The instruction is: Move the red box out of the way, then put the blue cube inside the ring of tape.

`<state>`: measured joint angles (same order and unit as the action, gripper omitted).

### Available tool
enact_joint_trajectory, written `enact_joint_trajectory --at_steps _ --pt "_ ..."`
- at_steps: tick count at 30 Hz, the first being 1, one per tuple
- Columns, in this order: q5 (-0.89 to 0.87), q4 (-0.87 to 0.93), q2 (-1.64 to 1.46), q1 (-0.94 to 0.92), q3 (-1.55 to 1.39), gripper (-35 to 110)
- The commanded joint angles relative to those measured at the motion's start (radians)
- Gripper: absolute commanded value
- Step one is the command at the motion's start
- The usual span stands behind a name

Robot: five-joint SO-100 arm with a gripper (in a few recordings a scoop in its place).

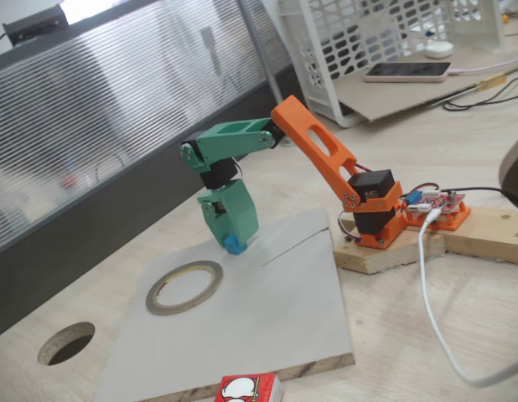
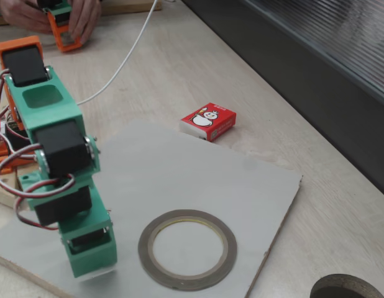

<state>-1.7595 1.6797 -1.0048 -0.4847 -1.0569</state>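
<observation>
The red box (image 2: 208, 121) lies off the grey board (image 2: 198, 180), well apart from the end effector (image 1: 233, 240), so the first step looks done. The end effector is at the blue cube (image 1: 235, 246), not yet closed on it, just beside the ring of tape (image 1: 184, 286), whose hollow is free. The bench (image 1: 427, 318) around gives open room.

The claw (image 1: 232, 237) is green, on an arm that turns orange toward its base, and the blue cube (image 1: 235, 245) at its tip is bright blue. Just beside the claw, the ring of tape (image 1: 184, 287) is a greyish-tan band on a pale grey board (image 1: 284, 310). Well apart from the claw, the red box (image 2: 209, 121) shows red with a white cartoon figure and white edge.
</observation>
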Motion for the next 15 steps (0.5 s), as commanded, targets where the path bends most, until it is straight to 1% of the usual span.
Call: enact_joint_trajectory --at_steps 1,15 --pt "-0.005 0.006 -0.018 -0.008 -0.005 32" --pt "0.002 0.006 -0.018 -0.008 -0.005 32"
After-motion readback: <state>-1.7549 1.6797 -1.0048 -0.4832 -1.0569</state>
